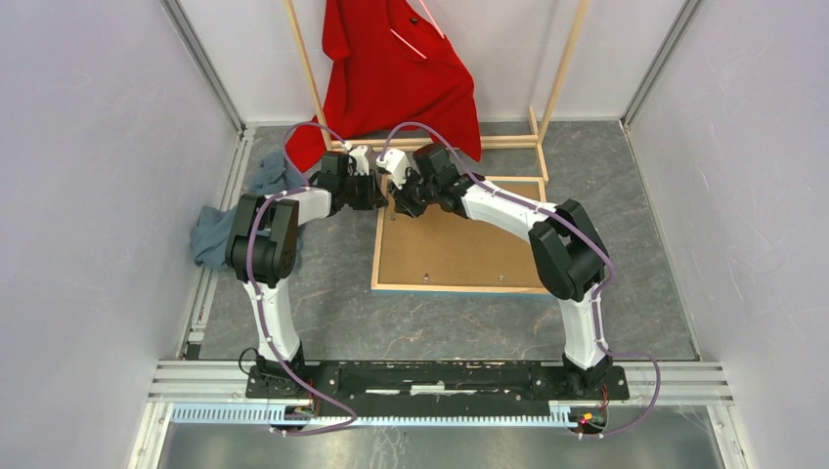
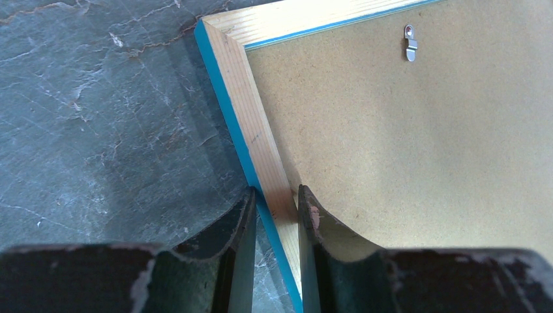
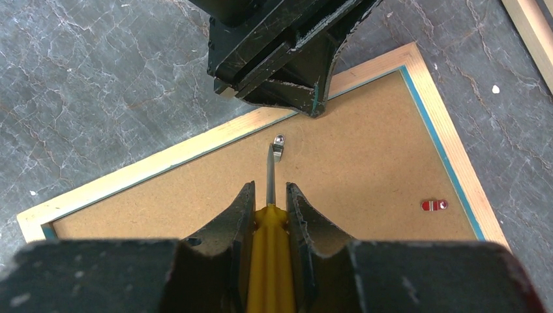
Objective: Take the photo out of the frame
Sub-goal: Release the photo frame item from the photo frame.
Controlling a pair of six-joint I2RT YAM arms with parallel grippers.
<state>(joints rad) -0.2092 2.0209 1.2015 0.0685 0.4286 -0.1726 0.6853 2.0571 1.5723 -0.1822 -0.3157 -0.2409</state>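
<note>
Several clips (image 3: 278, 145) show on the backing board (image 1: 455, 249), seated in the face-down frame (image 1: 459, 287) at table (image 1: 323, 293) centre; the photo, presumably beneath, is not yet out. Left gripper (image 2: 275, 215) pinches the frame's 11 o'clock rail; right gripper (image 3: 269, 195) clamps a screwdriver (image 3: 269, 261) pointed at one clip.

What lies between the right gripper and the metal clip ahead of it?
The screwdriver's metal shaft, running from the yellow handle in the right gripper to the clip, over bare backing board; seen in the right wrist view.
</note>
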